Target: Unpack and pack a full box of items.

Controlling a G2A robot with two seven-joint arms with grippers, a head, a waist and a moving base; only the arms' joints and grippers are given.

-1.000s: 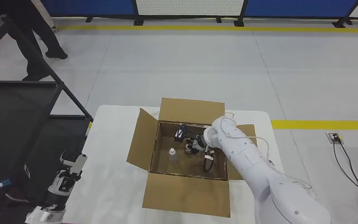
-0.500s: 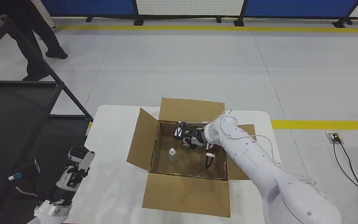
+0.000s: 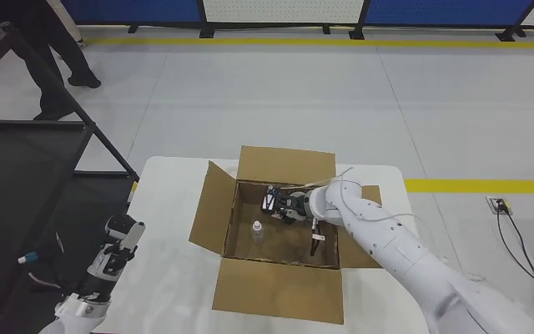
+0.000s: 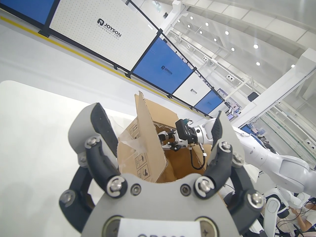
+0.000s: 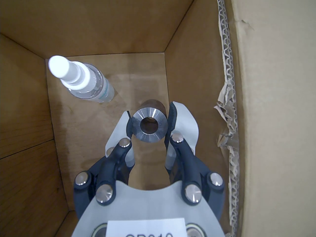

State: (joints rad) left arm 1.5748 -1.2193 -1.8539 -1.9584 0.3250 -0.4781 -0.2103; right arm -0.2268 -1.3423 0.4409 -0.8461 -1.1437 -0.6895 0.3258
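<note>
An open cardboard box (image 3: 279,288) stands in the middle of the white table. Inside it, my right gripper (image 3: 286,210) is shut on a short steel cylinder (image 5: 149,124) with a bore through it, one finger on each side, above the box floor. A clear bottle (image 5: 84,82) with a white cap (image 3: 258,230) stands upright on the floor beside it, apart from the fingers. My left gripper (image 3: 125,227) hangs at the table's front left edge, open and empty, facing the box (image 4: 145,134) and the right gripper (image 4: 170,140).
The box flaps (image 3: 209,209) are folded outward on all sides. One inner wall (image 5: 197,50) is close to the right gripper, with a torn corrugated rim (image 5: 226,114). Bare white tabletop (image 3: 167,250) lies left of the box.
The right gripper has risen a little, still holding the cylinder. The left gripper has moved slightly inward toward the table.
</note>
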